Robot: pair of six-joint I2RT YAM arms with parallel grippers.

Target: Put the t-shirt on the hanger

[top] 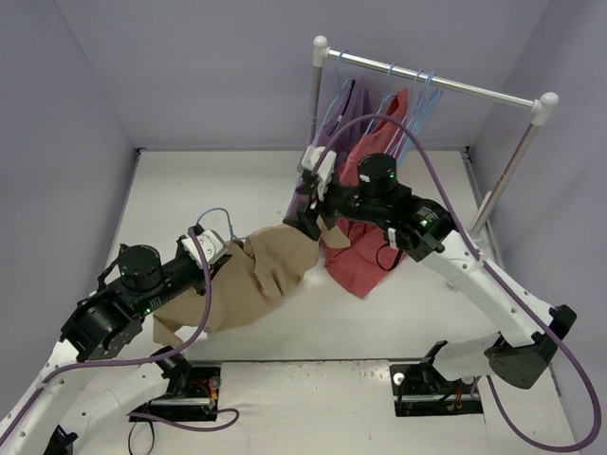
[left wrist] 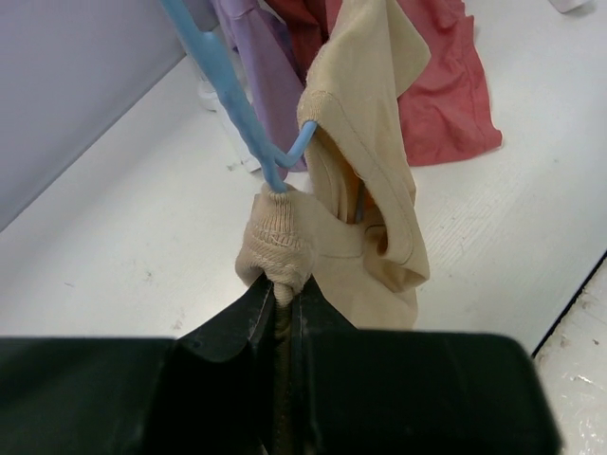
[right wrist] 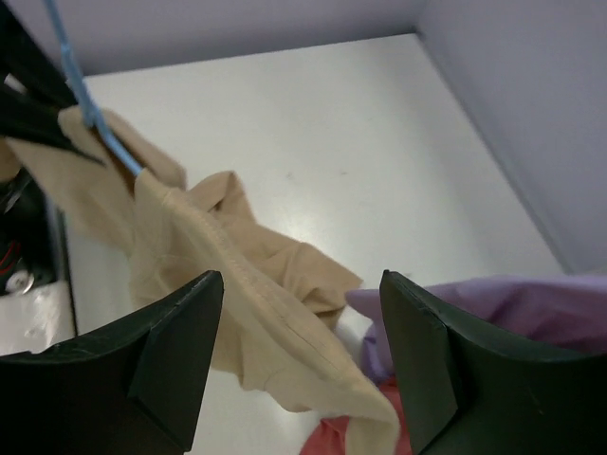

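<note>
The t-shirt [top: 275, 270] was on both arms of the hanger [left wrist: 234, 104].
The left gripper [left wrist: 280, 313] pinched the t-shirt; the right gripper [right wrist: 302, 284] gaped empty.

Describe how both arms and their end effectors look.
The left arm and right arm have white links, black round joint housings with green lights, and a purple cable looping along each. The left end effector and right end effector each have two blocky matte black fingers.

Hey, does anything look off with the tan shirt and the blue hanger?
No. The t-shirt hangs over both arms of the hanger, bunched only in one spot. The left gripper pinches a wad of fabric there.
</note>
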